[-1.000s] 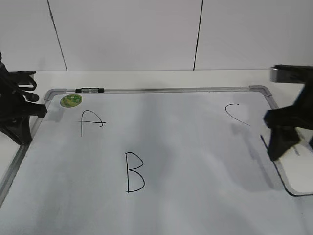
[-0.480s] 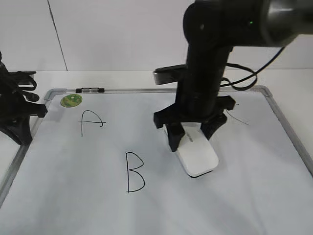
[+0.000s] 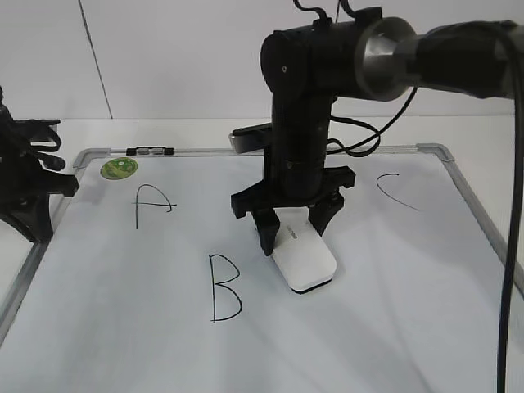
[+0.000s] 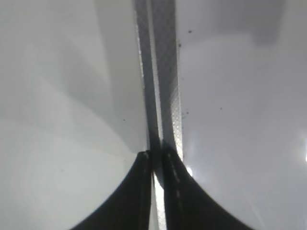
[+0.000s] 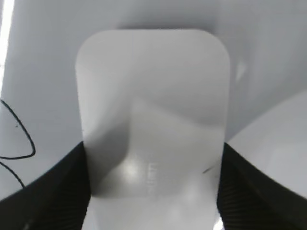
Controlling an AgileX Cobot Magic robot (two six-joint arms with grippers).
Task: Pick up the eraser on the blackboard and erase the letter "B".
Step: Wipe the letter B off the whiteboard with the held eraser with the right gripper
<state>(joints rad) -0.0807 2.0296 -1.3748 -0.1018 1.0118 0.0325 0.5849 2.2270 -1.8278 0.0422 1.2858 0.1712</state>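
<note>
Exterior view showed our right claw (image 3: 292,230) clamped on the white eraser (image 3: 303,260), its two black fingers pressing the eraser's long sides at the end farther from the camera. The eraser lay on the blackboard (image 3: 393,327), just right of the letter "B" (image 3: 224,287) and apart from it, with its near end angled toward the board's front right. From the right wrist we saw the same grip: the eraser filled the gap between the fingers, and part of the B's curve showed at the left edge of that view. Our left claw (image 3: 37,192) sat at the board's left frame, well apart from the B; in its wrist view the fingers met with only a thin slit between them, closed on nothing, over the frame rail.

We judged the main risk to be a bad sweep. The grip was near one end of the eraser, so a push left could pivot it or lift the felt, leaving strokes of the B. A sweep carried too far up and left could also smear the letter "A" (image 3: 153,204).

Compared with half a second before, the eraser and right claw had moved left toward the B, and the letter "C" (image 3: 395,191), then hidden by the arm, was visible.
</note>
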